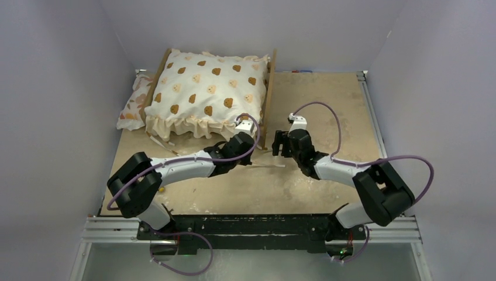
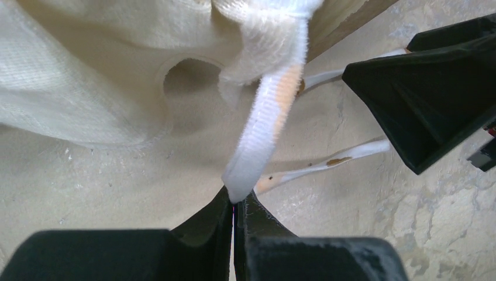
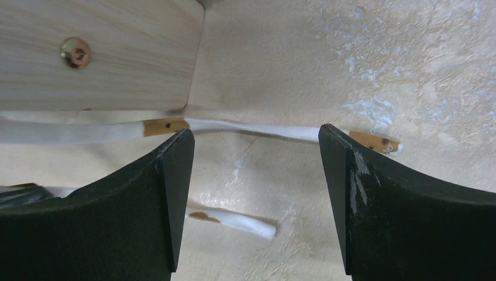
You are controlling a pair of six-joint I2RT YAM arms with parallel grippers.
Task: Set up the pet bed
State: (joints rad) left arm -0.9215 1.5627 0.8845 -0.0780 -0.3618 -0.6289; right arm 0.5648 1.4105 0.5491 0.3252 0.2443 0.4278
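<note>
The pet bed (image 1: 269, 88) stands at the back left, a light-wood frame almost covered by a cream bear-print cushion (image 1: 205, 88). My left gripper (image 1: 241, 120) is at the cushion's near right corner. In the left wrist view it (image 2: 237, 199) is shut on a white tie strap (image 2: 266, 123) that hangs from the cushion (image 2: 88, 76). My right gripper (image 1: 279, 145) is open just off the bed's near right corner. Its jaws (image 3: 256, 133) stand wide over the table, with the wooden rail (image 3: 99, 52) ahead on the left and nothing between the fingers.
A small floral pillow (image 1: 133, 105) lies against the bed's left side. Loose white ties (image 3: 240, 221) lie on the table between the two grippers. One right finger (image 2: 421, 99) shows close by in the left wrist view. Grey walls enclose the table.
</note>
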